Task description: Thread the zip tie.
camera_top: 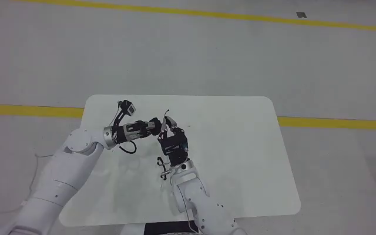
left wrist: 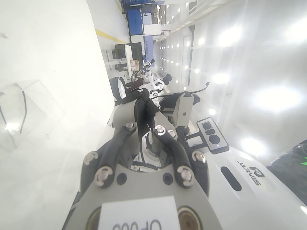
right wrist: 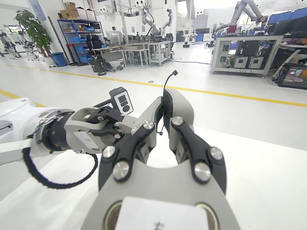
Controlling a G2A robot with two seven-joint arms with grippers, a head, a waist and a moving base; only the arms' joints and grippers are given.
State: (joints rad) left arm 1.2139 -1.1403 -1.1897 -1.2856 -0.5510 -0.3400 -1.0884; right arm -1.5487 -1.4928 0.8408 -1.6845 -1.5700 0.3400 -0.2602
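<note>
Up over the tabletop, left of centre: left pincer closed tight, anything held can't be made out. Just beside it, right pincer clamped on the zip tie, upright, head end poking out above, tail hanging below.

- Both arms meet above the worktop, left of its middle.
- The left pincer sits on the left side and the right pincer nearer the front edge, the two just beside each other.
- The zip tie stands upright between the right pincer's pressed-together pads, its head end above them and its other end below.
- A pouch lies flat on the worktop with spare ties inside.
</note>
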